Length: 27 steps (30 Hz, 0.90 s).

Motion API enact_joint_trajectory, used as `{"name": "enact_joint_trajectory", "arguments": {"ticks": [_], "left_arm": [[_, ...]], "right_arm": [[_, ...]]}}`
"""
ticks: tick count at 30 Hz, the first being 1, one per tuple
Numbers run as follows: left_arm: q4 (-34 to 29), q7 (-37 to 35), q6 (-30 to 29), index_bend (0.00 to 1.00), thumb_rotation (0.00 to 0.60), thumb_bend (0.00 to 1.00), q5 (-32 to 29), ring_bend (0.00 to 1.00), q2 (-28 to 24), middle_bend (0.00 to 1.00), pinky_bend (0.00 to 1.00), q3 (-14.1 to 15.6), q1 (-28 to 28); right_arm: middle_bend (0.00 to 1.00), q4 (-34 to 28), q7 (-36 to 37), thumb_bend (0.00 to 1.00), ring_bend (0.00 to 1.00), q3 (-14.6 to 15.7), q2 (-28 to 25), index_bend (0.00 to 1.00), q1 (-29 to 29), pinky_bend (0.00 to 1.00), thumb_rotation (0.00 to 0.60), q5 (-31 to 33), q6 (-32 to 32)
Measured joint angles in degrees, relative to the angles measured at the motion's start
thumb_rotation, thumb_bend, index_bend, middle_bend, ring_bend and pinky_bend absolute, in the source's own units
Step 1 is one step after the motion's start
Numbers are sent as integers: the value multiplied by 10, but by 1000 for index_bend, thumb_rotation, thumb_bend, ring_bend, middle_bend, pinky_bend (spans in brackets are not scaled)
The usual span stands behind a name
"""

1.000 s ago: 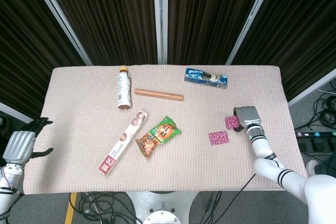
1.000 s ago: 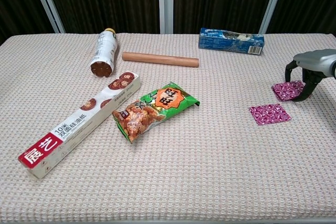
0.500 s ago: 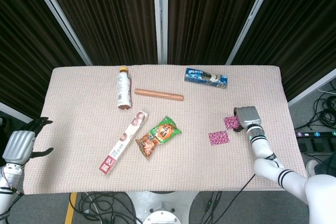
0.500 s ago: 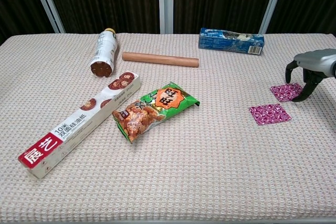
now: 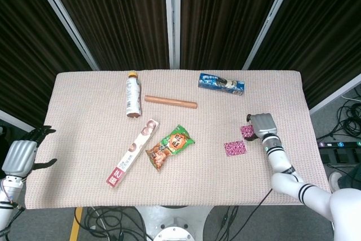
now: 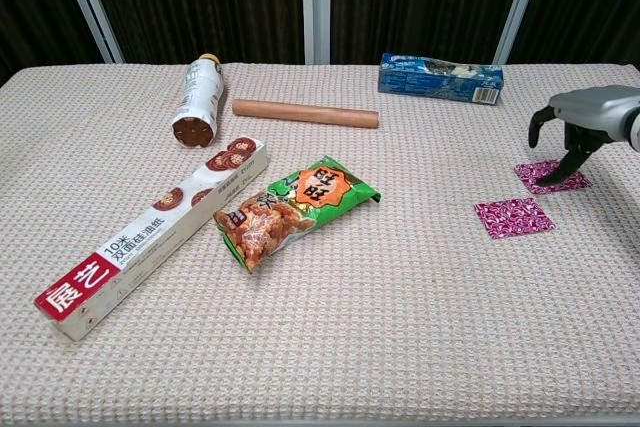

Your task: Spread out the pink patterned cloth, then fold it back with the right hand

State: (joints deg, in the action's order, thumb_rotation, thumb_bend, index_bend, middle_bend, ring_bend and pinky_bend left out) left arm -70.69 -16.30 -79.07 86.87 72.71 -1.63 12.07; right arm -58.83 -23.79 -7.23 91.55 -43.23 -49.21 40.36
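Desk [image 6: 400, 347]: one, covered in a beige waffle-weave cloth, seen in both views

Pink patterned cloths: two small squares at the right side of the desk, near each other but apart. One pink patterned cloth [image 6: 513, 217] [image 5: 235, 148] lies flat and untouched. The second pink patterned cloth [image 6: 565, 176] [image 5: 246, 131] lies further back and to the right, under the fingers of the right hand

Right hand [image 6: 580, 122] [image 5: 263, 125]: one, held over the second cloth, its dark fingers apart, the thumb reaching over the cloth and the other fingertips raised clear of it; the cloth is not pinched

Left hand [image 5: 21, 156]: one, seen only in the head view, off the desk's left edge, nothing held, fingers spread apart

Other items, one of each:
- white plastic bottle with a yellow cap [image 6: 195, 97], lying on its side at the back left
- plain wooden rolling pin [image 6: 305, 113], just right of the bottle
- blue rectangular packet [image 6: 440, 79], at the back right
- long white box with red end and brown round pictures [image 6: 155, 237], lying diagonally at the left
- green and orange snack bag [image 6: 290, 209], just beside the box
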Motion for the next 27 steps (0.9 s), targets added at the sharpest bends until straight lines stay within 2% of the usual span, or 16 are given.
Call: {"name": "enact_joint_trajectory", "arguments": {"ticks": [7,13,18,27], "left_arm": [[-3,0,0,286,600,48,-1,237,1,287,335,0,-1],[-3,0,-1,286,600,48,-1,237,0,287,335,1,-2],[-4,2,-3,286,600,47,0,237,2,287,335,1,-3],[-8,6,-3,286,600,47,0,237,2,287,335,0,-2]], "right_arm": [[1000,-102,-5,0,1000,4,-38,381,3,1000,405,-32,27],[1000,-177,-56,0,1000,39,-70,383,9,1000,407,-37,42],[1000,-176,-55,0,1000,53,-77,383,9,1000,396,-53,33],[1000,-145,-26,4,1000,64,-74,383,5,1000,413,-97,13]]}}
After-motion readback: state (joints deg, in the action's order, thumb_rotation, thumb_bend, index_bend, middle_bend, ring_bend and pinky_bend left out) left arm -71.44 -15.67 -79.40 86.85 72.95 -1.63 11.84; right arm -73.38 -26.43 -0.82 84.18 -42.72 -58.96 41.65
